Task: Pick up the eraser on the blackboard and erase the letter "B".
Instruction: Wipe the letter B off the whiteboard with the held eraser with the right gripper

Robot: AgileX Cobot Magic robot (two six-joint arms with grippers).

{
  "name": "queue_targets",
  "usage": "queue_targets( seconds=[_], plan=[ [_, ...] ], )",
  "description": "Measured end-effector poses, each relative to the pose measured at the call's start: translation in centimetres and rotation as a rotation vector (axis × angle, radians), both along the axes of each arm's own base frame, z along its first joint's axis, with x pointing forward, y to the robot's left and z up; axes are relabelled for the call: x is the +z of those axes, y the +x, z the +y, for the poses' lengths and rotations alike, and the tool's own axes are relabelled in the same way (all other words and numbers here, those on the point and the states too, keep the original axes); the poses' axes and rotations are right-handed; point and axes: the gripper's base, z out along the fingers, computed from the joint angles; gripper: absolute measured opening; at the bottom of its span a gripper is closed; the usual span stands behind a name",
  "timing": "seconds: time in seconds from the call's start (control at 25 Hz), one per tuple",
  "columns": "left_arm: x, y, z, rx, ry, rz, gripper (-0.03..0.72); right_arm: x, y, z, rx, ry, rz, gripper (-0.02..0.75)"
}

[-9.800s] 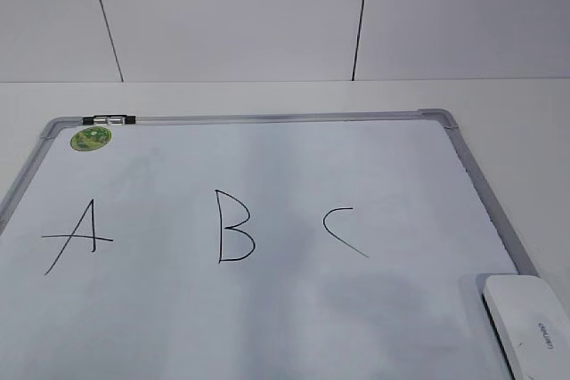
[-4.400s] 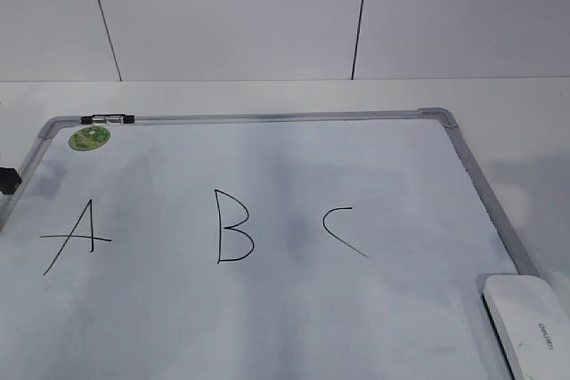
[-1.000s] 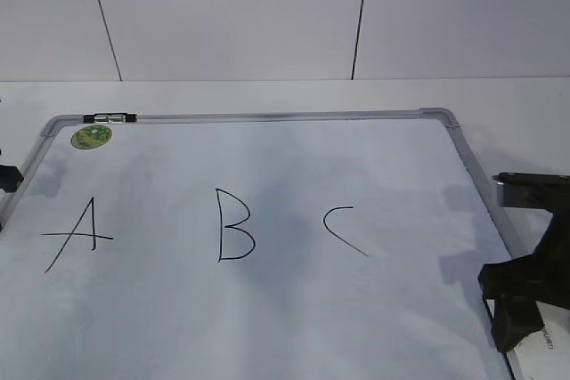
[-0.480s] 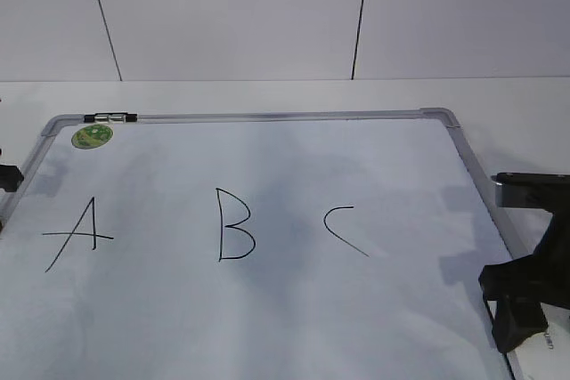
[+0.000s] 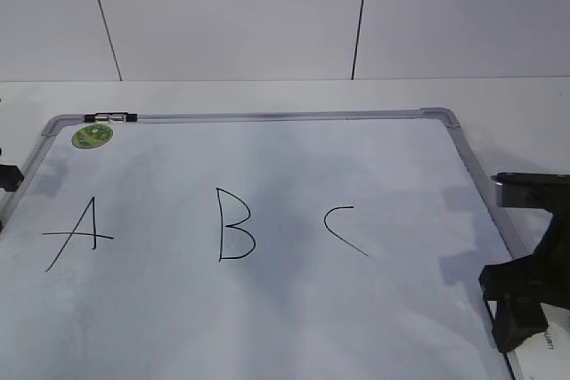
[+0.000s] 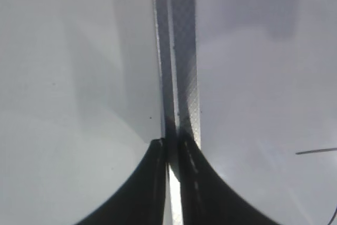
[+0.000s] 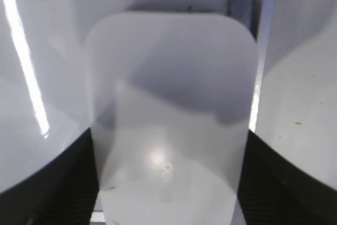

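The blackboard (image 5: 267, 318) lies flat, filling the bench toward its near edge, so the letter "B" (image 5: 234, 225) faces up mid-board. The eraser (image 7: 171, 114) sits at the near right corner, the right gripper (image 7: 168, 183) closed on it, gripping it by its sides. The left gripper (image 6: 171, 154), closed on nothing, rests over the frame by the left edge.

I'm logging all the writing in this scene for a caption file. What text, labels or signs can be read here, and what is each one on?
"A", handwritten in black on the blackboard.
"B", black, on the same board.
"C", black, on the same board.
Round green sticker: print too small to read.
Eraser: faint grey lettering, too blurred to read.
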Motion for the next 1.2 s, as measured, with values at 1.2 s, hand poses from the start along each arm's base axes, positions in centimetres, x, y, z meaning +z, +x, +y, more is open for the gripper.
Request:
queue_targets(
  seconds=[1.2],
  plan=[
    [0.0, 0.0, 0.0, 0.003, -0.003, 0.000, 0.034, 3.3, 1.8, 0.7, 0.039, 0.030, -0.003, 0.520]
  ],
)
